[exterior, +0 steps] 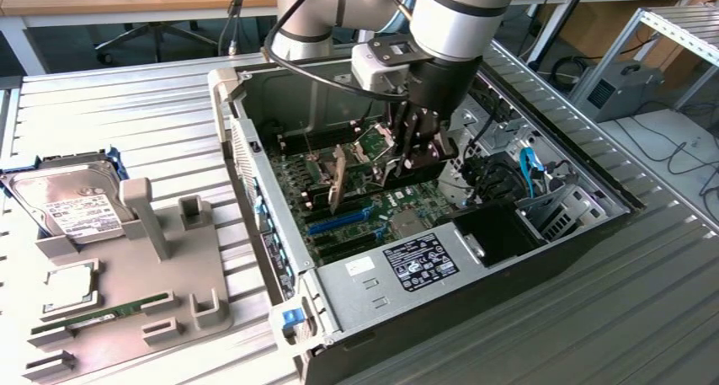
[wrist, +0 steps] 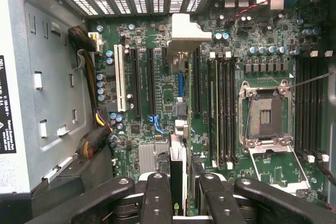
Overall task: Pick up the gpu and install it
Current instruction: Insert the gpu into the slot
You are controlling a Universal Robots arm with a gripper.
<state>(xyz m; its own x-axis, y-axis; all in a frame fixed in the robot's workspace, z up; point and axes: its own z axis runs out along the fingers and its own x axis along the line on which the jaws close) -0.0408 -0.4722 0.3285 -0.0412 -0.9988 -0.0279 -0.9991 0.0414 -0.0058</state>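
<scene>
The black two-fingered gripper [wrist: 178, 203] is clamped on the thin green gpu card [wrist: 177, 129]. It holds the card edge-on above the green motherboard [wrist: 262, 66] inside the open grey computer case [exterior: 337, 275].

You see the gpu [wrist: 178, 171] only edge-on between the fingers [wrist: 157, 198], so its fan face stays hidden, and the picture's edge cuts off its lower part. In the exterior view you see the blue slot under the card.
</scene>
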